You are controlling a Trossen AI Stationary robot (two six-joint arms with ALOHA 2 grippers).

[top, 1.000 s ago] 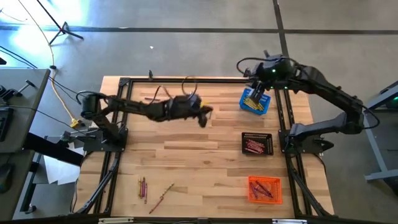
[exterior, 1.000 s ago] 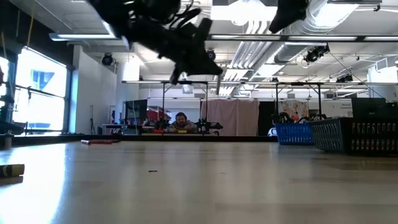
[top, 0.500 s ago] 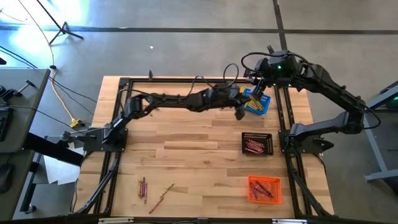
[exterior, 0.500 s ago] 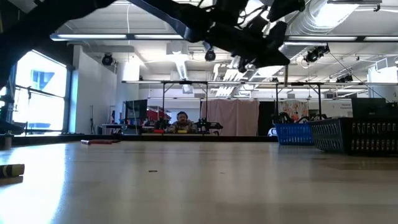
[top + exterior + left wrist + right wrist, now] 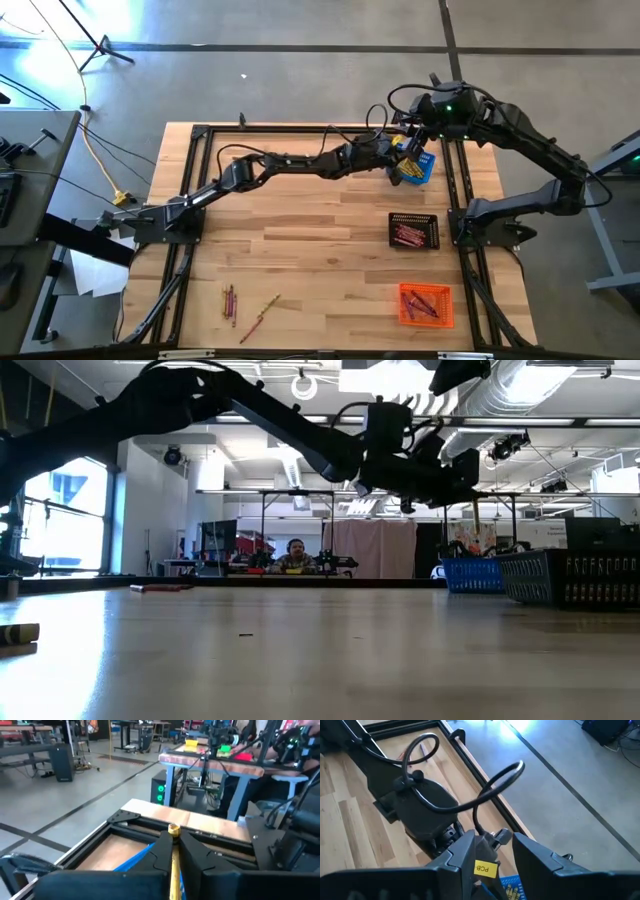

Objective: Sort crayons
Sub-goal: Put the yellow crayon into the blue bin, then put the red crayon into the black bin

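Left arm is stretched far across the back of the table [image 5: 300,230], its gripper [image 5: 393,163] at the near-left edge of the blue basket [image 5: 418,168]. In the left wrist view the two dark fingers [image 5: 162,851] are clenched on a yellow crayon [image 5: 173,865], which stands up between them with its tip poking out above; a blue strip of the basket shows just beyond. From table height the gripper hangs well above the surface, over the blue basket [image 5: 471,574].

Right gripper [image 5: 415,148] hovers over the same blue basket, close beside the left one. Its fingers [image 5: 461,856] stand apart, nothing seen between them; past them lie the left arm's wrist and looped cables, and a corner of the basket with yellow crayons inside.

Where the crayons are:
- yellow ones in the blue basket, back right
- red/pink ones in the black basket [image 5: 413,230], mid right
- more in the orange basket [image 5: 426,305], front right; colours hard to tell
- a few loose on the wood at front left [image 5: 231,300], with one lying apart at a slant [image 5: 263,312]
- a couple loose near the back edge [image 5: 247,153]

A person [image 5: 292,556] sits at a bench far behind the table.
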